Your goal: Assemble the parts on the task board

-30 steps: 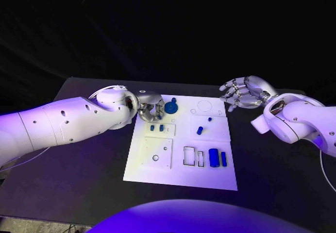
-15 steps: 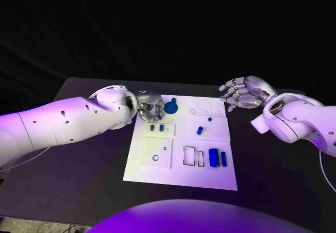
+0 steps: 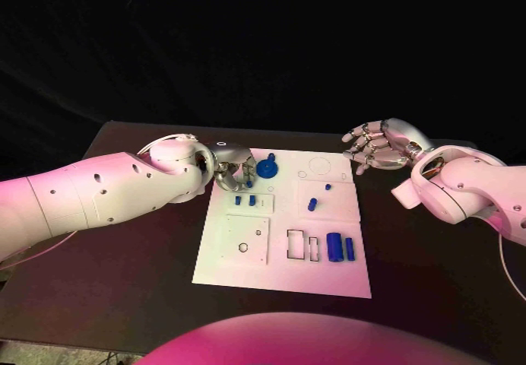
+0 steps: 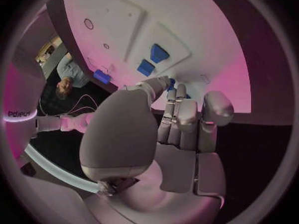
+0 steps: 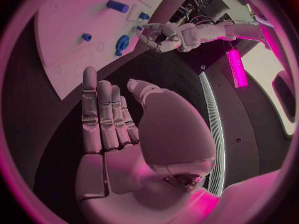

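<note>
The fingers of the left hand were curled in at the far left corner of the task board, close to a round blue part that stood there; whether they pinched it or only touched it, I could not tell from where I stood. The right hand hung above the worktop just off the far right corner of the board, its fingers half bent, holding nothing. On the board itself two small blue parts stood side by side in a raised plate near the left hand, one small part lay tilted near the middle, and two longer blue parts lay beside two empty rectangular slots toward the near right. In my judgement the risk was at the left hand: if its fingers closed unevenly on the round part, it could tilt or slip out, and the bulky arm so low over the board could brush the two small parts beside it. The worktop was dark and matte, and the room behind was almost black, with coloured light falling on the arms.
</note>
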Controlling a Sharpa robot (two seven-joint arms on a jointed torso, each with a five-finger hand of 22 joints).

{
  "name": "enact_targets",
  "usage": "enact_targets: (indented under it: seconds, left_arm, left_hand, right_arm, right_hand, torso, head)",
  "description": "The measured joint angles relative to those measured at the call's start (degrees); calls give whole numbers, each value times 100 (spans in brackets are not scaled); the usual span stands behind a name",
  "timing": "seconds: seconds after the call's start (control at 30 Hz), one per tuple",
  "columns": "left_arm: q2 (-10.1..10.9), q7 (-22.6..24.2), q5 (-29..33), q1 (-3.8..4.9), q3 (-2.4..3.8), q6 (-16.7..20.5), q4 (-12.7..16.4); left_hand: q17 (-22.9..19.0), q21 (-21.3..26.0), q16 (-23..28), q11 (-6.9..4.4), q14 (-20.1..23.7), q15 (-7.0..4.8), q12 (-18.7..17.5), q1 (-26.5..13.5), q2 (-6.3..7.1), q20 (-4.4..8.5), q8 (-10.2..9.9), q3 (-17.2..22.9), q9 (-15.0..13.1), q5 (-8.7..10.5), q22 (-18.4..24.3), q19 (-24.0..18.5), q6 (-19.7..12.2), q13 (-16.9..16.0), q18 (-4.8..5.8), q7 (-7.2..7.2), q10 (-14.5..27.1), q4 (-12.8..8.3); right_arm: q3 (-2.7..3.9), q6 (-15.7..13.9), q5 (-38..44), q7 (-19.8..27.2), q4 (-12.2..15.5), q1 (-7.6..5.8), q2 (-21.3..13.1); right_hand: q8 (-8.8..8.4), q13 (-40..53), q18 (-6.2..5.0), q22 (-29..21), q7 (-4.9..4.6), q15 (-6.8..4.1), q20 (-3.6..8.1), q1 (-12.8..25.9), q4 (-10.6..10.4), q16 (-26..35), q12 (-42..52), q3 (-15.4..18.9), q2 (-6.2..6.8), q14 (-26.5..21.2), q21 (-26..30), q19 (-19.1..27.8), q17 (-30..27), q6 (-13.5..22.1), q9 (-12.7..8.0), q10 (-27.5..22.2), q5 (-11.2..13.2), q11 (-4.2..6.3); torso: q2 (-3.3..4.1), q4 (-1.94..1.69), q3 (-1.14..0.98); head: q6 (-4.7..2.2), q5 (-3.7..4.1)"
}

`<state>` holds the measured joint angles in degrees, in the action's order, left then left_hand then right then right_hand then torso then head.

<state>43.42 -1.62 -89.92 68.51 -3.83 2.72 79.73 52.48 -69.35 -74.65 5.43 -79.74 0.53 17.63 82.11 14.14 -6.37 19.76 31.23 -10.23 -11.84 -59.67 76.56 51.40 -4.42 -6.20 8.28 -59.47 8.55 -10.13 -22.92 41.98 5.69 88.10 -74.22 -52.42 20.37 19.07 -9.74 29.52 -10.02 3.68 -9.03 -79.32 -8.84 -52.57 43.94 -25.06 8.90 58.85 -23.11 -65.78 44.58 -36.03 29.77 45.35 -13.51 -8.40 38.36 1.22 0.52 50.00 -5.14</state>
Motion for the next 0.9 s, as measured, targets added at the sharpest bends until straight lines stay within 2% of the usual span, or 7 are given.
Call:
enact_targets:
  seconds: [0.4,0.57,0.73,0.77,0.83,0.87,0.9]
  left_arm:
    - [21,-1,9,0,0,9,-7]
    - [73,-7,12,0,0,10,-4]
    - [183,-5,94,-2,17,29,19]
    - [211,2,148,-3,34,45,19]
    - [278,33,352,-3,80,108,12]
    - [309,55,479,-3,97,151,6]
    - [353,96,687,-2,117,224,-6]
  left_hand:
    - [-80,50,21,31,28,28,-41,-27,27,-26,-44,-15,14,0,61,-26,-58,5,0,-12,72,15]
    - [-273,188,106,83,137,94,-119,-77,77,-82,-228,-75,80,0,216,-125,-291,11,-1,-60,312,70]
    - [-461,383,170,132,226,143,-133,-83,83,-133,-403,-483,144,0,449,-239,-545,18,-1,-49,667,137]
    - [-491,435,170,143,226,143,-119,-63,63,-129,-414,-649,152,0,519,-259,-564,18,-23,-30,743,176]
    - [-737,646,269,172,352,167,-67,42,-41,-124,-414,-942,152,0,788,-400,-561,27,-135,-27,892,270]
    - [-1056,871,421,182,515,182,-48,99,-99,-118,-415,-1094,152,-8,1070,-548,-528,32,-155,6,973,329]
    - [-1375,1112,582,186,679,189,12,171,-170,-121,-415,-1239,152,-31,1359,-683,-498,32,-241,77,1025,410]
  right_arm:
    - [0,0,0,1,-2,0,-4]
    - [0,-1,0,1,-14,0,-7]
    - [0,10,25,-11,-53,0,-7]
    - [0,19,41,-17,-63,1,-8]
    - [0,50,101,-32,-88,1,-8]
    - [0,68,137,-40,-100,1,-9]
    - [0,96,198,-49,-118,1,-8]
  right_hand:
    - [0,-8,0,0,0,0,0,0,0,0,0,0,0,0,0,0,0,0,0,0,0,0]
    - [0,-27,0,-8,0,0,0,0,14,0,0,14,0,0,23,0,-6,0,-7,0,0,0]
    - [68,-227,0,16,-2,-10,32,0,115,-52,-196,-1,0,174,-37,-202,-13,-2,-39,-64,0,-20]
    - [91,-310,0,56,-20,-30,53,0,140,-140,-282,-23,0,299,-115,-299,1,-43,-55,-59,13,-15]
    - [92,-476,0,144,-35,-74,95,0,170,-427,-478,-53,0,614,-268,-467,218,-174,-96,49,101,36]
    - [91,-580,0,197,-43,-99,119,-4,201,-632,-618,-84,4,827,-357,-555,412,-264,-129,127,147,53]
    - [91,-696,0,255,-55,-126,145,-18,231,-827,-781,-131,18,1037,-449,-644,594,-364,-172,230,169,71]
  torso:
    - [0,1,2]
    - [0,1,2]
    - [0,1,5]
    - [0,2,8]
    - [-1,3,9]
    - [-3,4,9]
    - [-4,4,8]
  head:
    - [0,-10]
    - [0,-10]
    - [0,4]
    - [0,7]
    - [0,13]
    - [0,22]
    - [0,31]
